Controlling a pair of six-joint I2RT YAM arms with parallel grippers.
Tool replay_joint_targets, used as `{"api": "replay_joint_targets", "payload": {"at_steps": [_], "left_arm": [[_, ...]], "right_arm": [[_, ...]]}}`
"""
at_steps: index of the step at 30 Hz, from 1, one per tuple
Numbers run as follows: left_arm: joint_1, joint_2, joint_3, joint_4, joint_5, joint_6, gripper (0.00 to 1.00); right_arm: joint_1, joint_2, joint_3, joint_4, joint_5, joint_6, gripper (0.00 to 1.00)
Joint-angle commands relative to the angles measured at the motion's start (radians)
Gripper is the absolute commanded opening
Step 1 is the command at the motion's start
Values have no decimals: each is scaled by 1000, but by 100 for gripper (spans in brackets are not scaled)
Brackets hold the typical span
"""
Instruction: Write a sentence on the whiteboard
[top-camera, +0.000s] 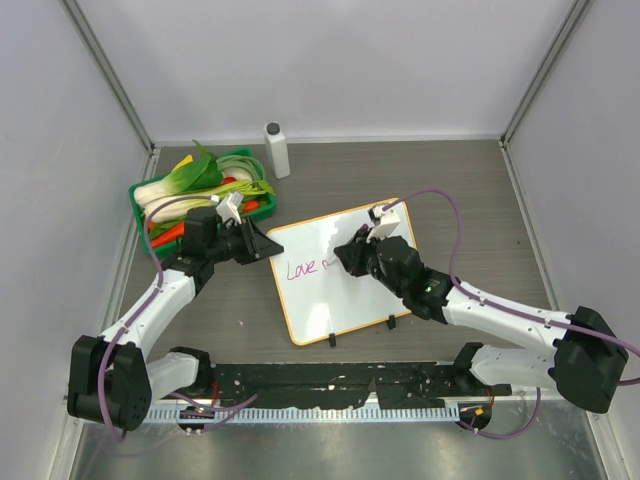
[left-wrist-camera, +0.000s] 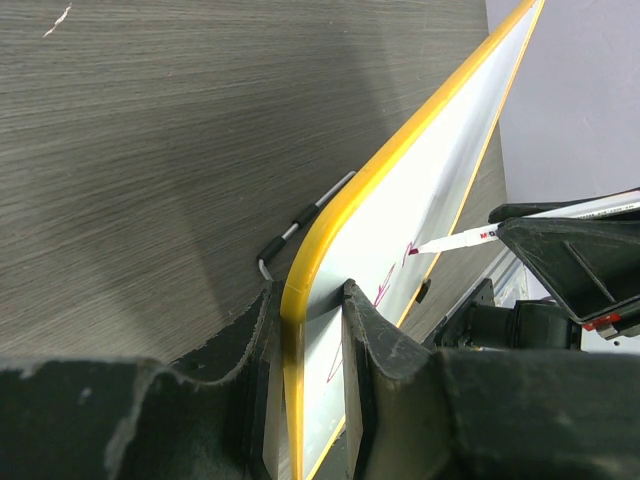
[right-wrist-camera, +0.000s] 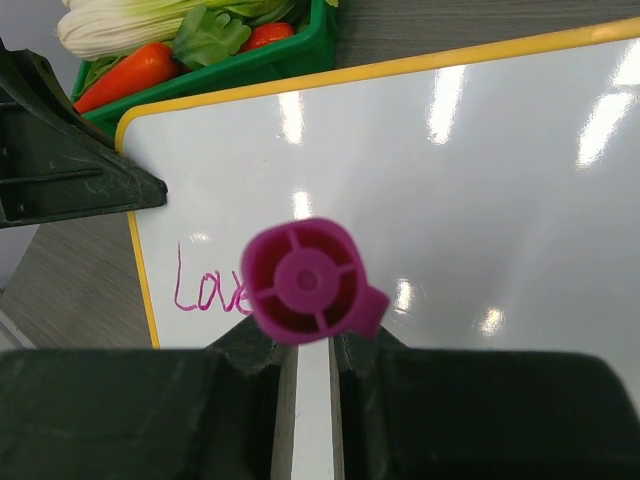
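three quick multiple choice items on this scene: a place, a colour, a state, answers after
1. Where is the green tray? A) left of and behind the whiteboard B) in front of it C) on it
2. Colour of the writing? A) black B) pink C) blue
3. The left gripper is A) open B) shut on the whiteboard's edge C) out of view
1 A, top view shows it far left; 2 B, "Love" is pink; 3 B, its fingers pinch the whiteboard.
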Motion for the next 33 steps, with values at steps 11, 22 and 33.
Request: {"api": "replay_joint_targets", "payload": {"at_steps": [11,22,33], "left_arm": [[-1,-8,1,10,-34,33,8],[0,-6,1,8,-34,34,8],[0,-5,3,10,-34,33,8]], "right_arm": [[-2,53,95,-34,95,-31,2],[-2,28,77,-88,129,-13,1],[-2,-4,25,-100,75,4,1]]}}
